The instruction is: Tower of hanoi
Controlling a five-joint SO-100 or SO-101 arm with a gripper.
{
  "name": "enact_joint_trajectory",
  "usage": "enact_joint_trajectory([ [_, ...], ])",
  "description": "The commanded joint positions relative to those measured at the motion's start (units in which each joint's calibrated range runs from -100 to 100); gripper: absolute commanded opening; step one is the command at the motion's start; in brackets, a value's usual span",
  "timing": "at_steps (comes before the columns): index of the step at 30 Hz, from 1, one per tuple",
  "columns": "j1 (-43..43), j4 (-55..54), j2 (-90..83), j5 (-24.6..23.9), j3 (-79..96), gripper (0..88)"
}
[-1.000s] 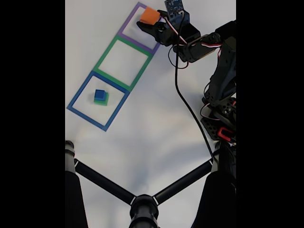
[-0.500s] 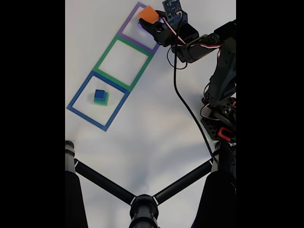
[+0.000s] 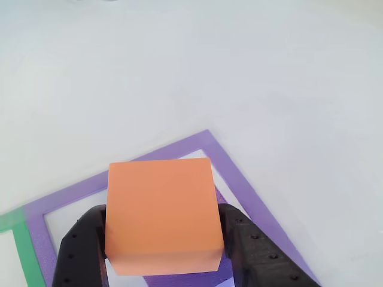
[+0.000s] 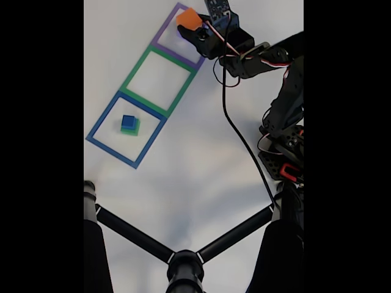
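Note:
An orange cube [image 3: 160, 212] fills the lower middle of the other view, gripped between my black fingers [image 3: 81, 245]. In the fixed view the orange cube [image 4: 189, 19] hangs over the purple square [image 4: 162, 41] at the top, with my gripper [image 4: 190, 25] shut on it. The purple square [image 3: 239, 185] lies just below the cube in the other view. A small blue cube [image 4: 128, 122] sits on a green cube [image 4: 135, 130] inside the blue square [image 4: 110, 144] at the left. The green square [image 4: 138, 65] between them holds nothing.
Three taped squares run in a diagonal row on a white table [image 4: 195, 159]. The arm's base and cable [image 4: 284, 146] stand at the right. A black tripod [image 4: 183, 262] spreads across the bottom of the fixed view.
The gripper has carried the orange cube slightly up and to the left in the fixed view, over the purple square. The blue and green stack has not moved.

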Motion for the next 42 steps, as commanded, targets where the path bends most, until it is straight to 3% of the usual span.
enact_joint_trajectory([
  [1,-1.9,13.9,-12.6,0.0,-3.9,12.7],
  [13,-5.7,69.2,-36.3,0.0,-24.6,12.2],
  [22,-11.5,106.9,-39.7,0.0,-54.4,12.1],
  [30,-16.9,120.9,-41.0,0.0,-66.8,12.0],
  [42,-21.0,117.8,-45.0,0.0,-59.2,12.0],
])
